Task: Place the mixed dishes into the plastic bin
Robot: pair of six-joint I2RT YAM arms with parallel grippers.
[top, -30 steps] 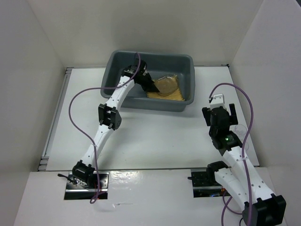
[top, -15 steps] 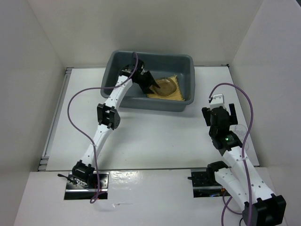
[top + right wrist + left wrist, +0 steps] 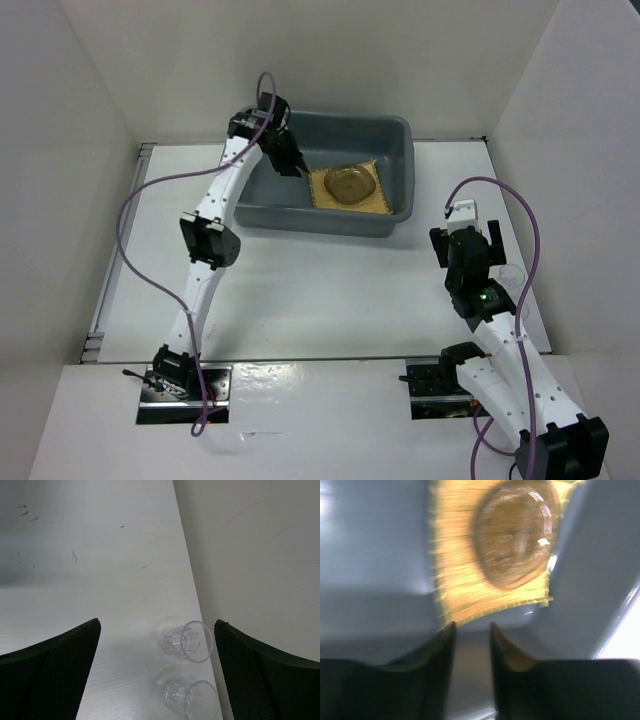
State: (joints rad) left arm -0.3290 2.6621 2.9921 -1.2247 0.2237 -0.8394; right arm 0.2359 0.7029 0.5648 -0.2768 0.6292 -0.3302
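Here, the dark grey plastic bin [image 3: 320, 218] sits at the far side of the white desk [image 3: 330, 290]. Inside it lies the yellow woven mat [image 3: 375, 200], with a amber-brown saucer [image 3: 350, 184] resting on top. The left hand [image 3: 471, 630] hovers over the bin's left part, fingers narrowly parted and holding nothing. The right hand [image 3: 157, 625] is spread wide and empty above two clear glass cups [image 3: 189, 641], which sit side by side on the desk near the right wall.
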